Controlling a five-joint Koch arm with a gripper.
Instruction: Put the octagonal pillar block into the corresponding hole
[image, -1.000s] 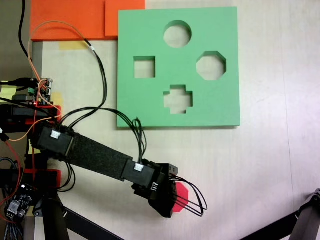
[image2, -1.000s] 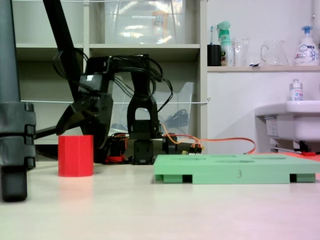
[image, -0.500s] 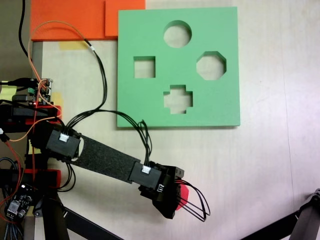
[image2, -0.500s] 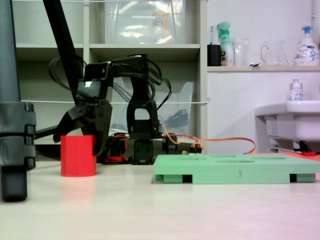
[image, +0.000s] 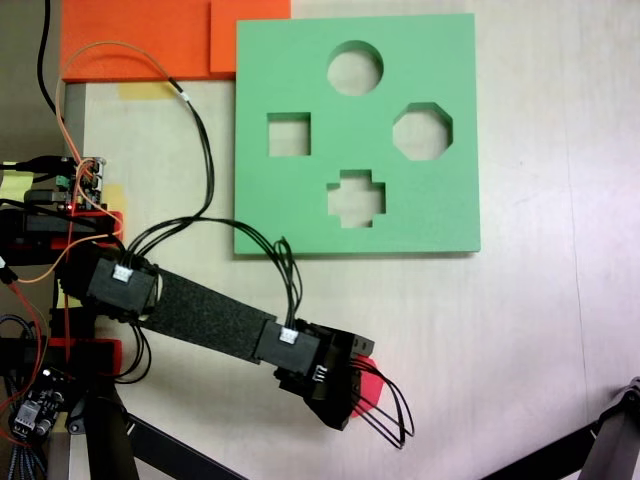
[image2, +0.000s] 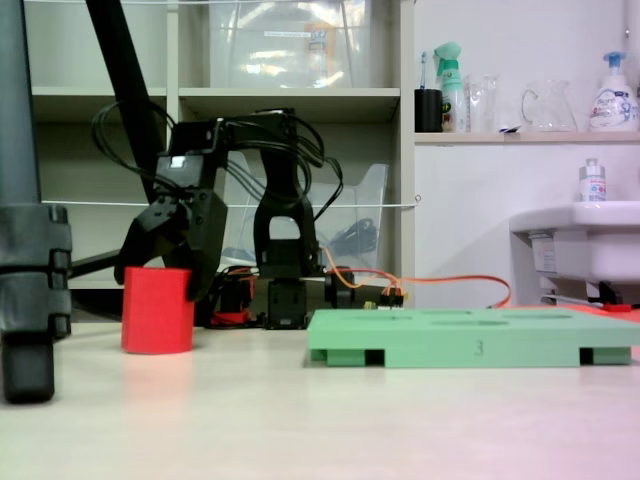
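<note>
The red octagonal pillar block (image2: 157, 318) stands upright on the table, far left of the green board in that fixed view. In the fixed view from above, only a red sliver of the block (image: 372, 384) shows beside the black gripper body. My gripper (image2: 160, 285) is part shut on the block, with one jaw on each side of its top. From above, the gripper (image: 350, 395) covers most of the block. The green foam board (image: 300, 215) lies flat, and its eight-sided hole (image: 423, 131) at the right side holds nothing.
The board also has a round cutout (image: 355, 68), a square cutout (image: 288, 134) and a cross cutout (image: 357, 197). Orange foam sheets (image: 140, 35) lie at the top left. The arm's base and wiring (image: 60, 210) fill the left edge. A tripod leg (image2: 30, 290) stands near the block.
The gripper has tilted and come lower, so its jaws now straddle the block's top. The block has shifted slightly to the right in the side view since the earliest frame.
</note>
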